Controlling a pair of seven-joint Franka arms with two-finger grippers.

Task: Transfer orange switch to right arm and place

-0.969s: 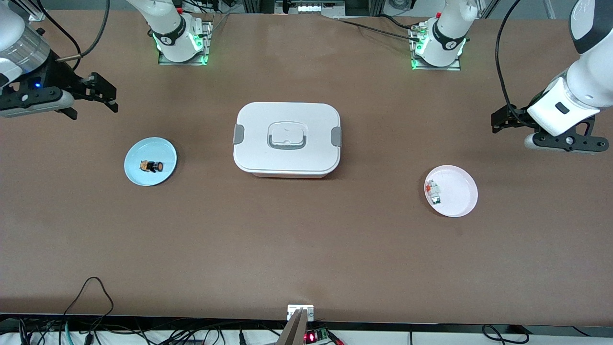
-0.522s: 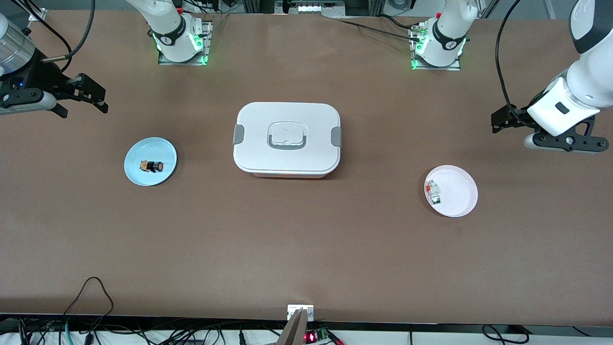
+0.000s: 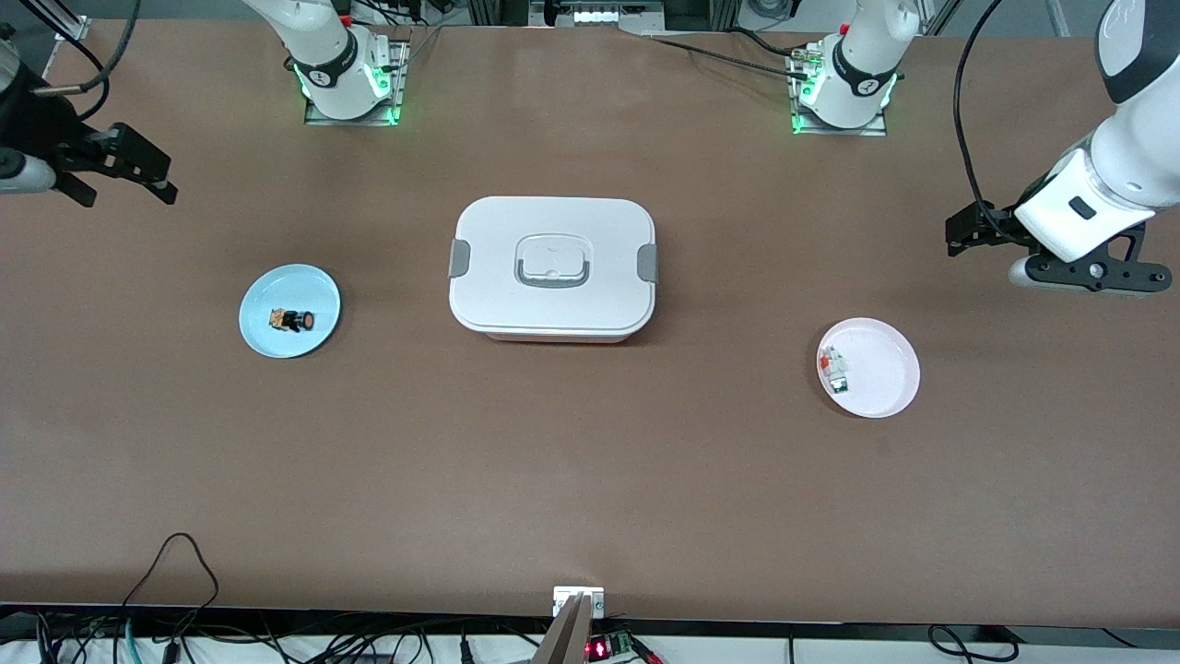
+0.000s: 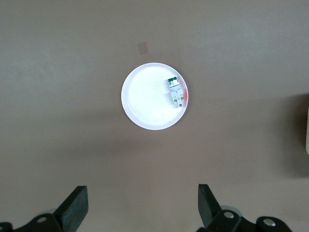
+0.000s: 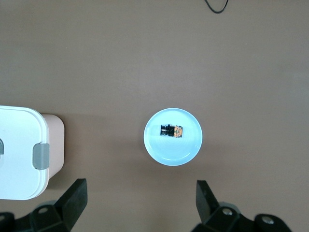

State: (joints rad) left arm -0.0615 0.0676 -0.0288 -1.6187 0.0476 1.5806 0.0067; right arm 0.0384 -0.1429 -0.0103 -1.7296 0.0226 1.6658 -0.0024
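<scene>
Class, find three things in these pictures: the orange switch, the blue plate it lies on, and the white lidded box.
orange switch (image 3: 292, 320), front view, on its black middle.
blue plate (image 3: 263, 336), front view, on a bare part near its rim.
white lidded box (image 3: 498, 286), front view, on the flat lid beside the handle.

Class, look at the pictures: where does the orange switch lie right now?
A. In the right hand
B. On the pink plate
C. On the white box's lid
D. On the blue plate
D: the orange switch lies on the blue plate, toward the right arm's end of the table, with no hand touching it.
</scene>
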